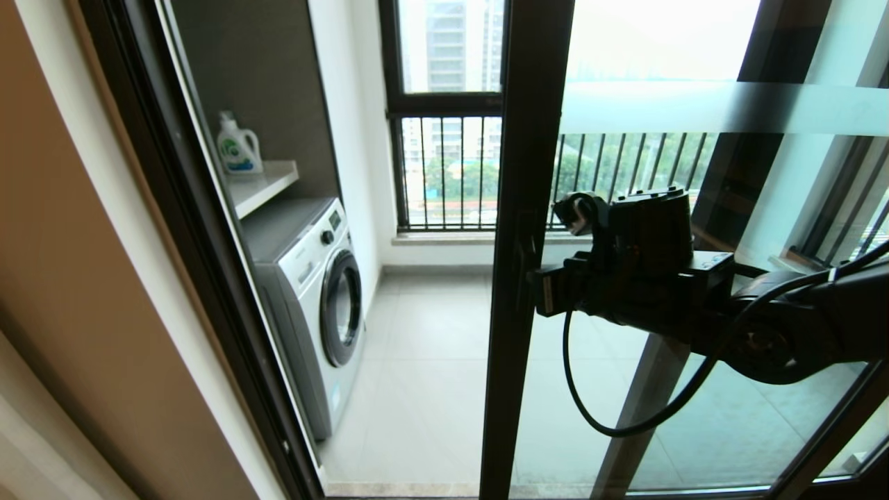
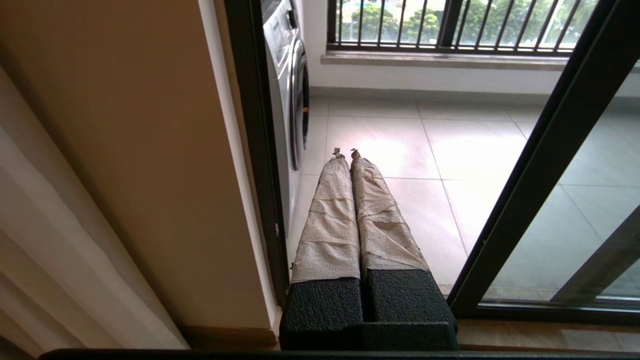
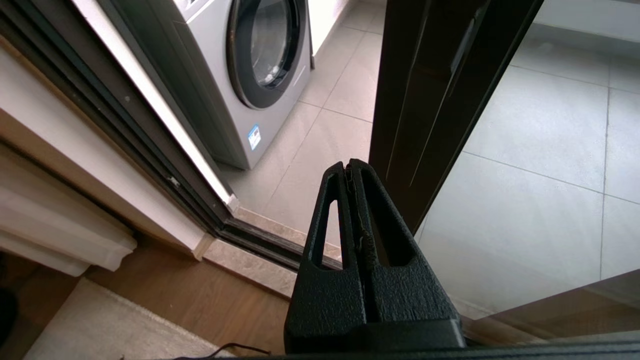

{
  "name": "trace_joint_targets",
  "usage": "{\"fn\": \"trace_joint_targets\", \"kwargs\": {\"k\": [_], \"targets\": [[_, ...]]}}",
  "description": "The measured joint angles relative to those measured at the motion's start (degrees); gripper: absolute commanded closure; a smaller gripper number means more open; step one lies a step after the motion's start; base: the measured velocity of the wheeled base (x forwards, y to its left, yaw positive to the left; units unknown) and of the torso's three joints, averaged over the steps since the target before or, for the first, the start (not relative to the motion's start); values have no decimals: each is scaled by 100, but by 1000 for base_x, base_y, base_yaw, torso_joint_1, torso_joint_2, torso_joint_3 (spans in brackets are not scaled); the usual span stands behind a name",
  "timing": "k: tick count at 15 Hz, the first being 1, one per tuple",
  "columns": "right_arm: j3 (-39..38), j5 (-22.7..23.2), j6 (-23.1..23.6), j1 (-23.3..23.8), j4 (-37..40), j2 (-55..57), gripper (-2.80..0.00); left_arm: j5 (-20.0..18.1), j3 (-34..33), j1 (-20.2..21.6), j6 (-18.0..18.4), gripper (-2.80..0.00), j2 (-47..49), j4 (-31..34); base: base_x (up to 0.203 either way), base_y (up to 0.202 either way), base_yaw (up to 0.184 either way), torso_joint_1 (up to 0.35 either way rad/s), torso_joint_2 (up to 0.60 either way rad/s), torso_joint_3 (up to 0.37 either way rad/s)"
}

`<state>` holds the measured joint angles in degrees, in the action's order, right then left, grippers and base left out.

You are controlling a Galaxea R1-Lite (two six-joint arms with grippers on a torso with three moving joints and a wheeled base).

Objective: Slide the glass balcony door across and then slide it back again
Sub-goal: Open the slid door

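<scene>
At the far left stands the tan wall and the dark fixed door frame (image 1: 208,278), and just past it on the balcony a silver front-loading washing machine (image 1: 312,305) sits under a white shelf carrying a white detergent bottle (image 1: 238,147). The left gripper (image 2: 345,152), its paper-wrapped fingers pressed together and holding nothing, hangs low by the threshold, near that fixed frame and well apart from the door's edge. Next comes the open gap, then the glass balcony door (image 1: 667,278), a tall clear panel in a dark brown-black metal frame whose upright leading stile runs top to bottom near mid-view. The right gripper (image 1: 545,292), black fingers shut on nothing, sits at the stile's inner face beside the small dark handle (image 3: 462,42). The right arm is clearly nearer; pushing leftward would probably close the gap.
</scene>
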<state>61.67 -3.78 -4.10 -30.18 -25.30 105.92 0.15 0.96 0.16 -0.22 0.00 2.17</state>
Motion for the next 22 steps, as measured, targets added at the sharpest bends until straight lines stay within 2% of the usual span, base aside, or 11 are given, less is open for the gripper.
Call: {"fn": "trace_joint_targets", "kwargs": {"k": [6, 11, 18, 22], "targets": [[550, -692, 29, -52, -265, 678, 0, 1, 0, 0, -1, 0, 0, 0, 0, 0, 0, 0, 0, 0], [622, -879, 125, -33, -678, 1122, 0, -2, 0, 0, 0, 0, 0, 0, 0, 0, 0, 0, 0, 0], [1124, -924, 261, 94, -698, 1590, 0, 1, 0, 0, -2, 0, 0, -2, 0, 0, 0, 0, 0, 0], [1137, -1027, 344, 211, -726, 1693, 0, 1, 0, 0, 0, 0, 0, -2, 0, 0, 0, 0, 0, 0]]}}
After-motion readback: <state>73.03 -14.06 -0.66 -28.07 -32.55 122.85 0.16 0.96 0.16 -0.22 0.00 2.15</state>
